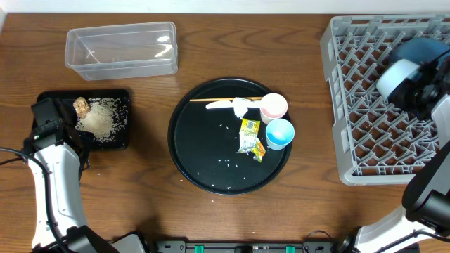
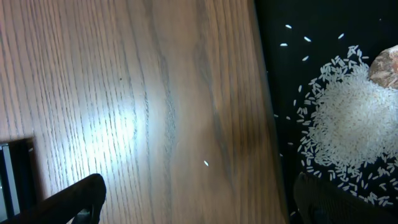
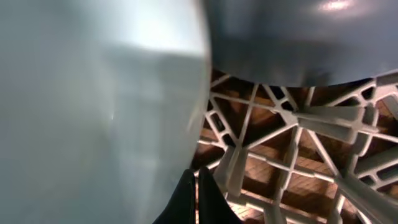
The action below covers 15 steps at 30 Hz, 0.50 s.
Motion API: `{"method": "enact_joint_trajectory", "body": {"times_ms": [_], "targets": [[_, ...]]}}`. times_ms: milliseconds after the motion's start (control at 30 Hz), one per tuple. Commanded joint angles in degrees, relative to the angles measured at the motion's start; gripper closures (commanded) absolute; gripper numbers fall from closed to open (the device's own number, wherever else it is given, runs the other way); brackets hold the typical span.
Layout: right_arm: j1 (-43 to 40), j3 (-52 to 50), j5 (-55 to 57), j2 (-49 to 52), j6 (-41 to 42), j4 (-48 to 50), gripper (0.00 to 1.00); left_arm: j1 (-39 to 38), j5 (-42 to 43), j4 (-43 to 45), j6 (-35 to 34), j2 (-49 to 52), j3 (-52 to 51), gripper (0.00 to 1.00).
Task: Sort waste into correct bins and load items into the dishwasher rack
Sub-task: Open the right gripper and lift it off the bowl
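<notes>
The right gripper (image 3: 198, 182) is seen pinched shut, the left gripper (image 2: 199, 186) spread wide. The centre-frame pink cup (image 1: 274, 107) is judged nearer the right.

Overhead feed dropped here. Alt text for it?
A round black tray sits mid-table with a pink cup, light-blue cup, snack wrapper, tissue and stray rice. Left, a shallow black tray holds heaped rice and a brown lump; right, the grey rack holds a white bowl and a dark-blue bowl.
</notes>
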Motion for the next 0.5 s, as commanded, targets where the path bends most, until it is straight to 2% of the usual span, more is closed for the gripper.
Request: {"method": "enact_joint_trajectory", "body": {"times_ms": [0,467], "targets": [[0.2,-0.2,6.1,0.6,3.2,-2.2,0.99,0.3,-0.9,-0.3,-0.5,0.2,0.6,0.02],[-1.7,-0.2,8.2,-4.9,7.7,-7.7,0.99,0.3,-0.9,-0.3,-0.5,0.2,0.6,0.02]]}}
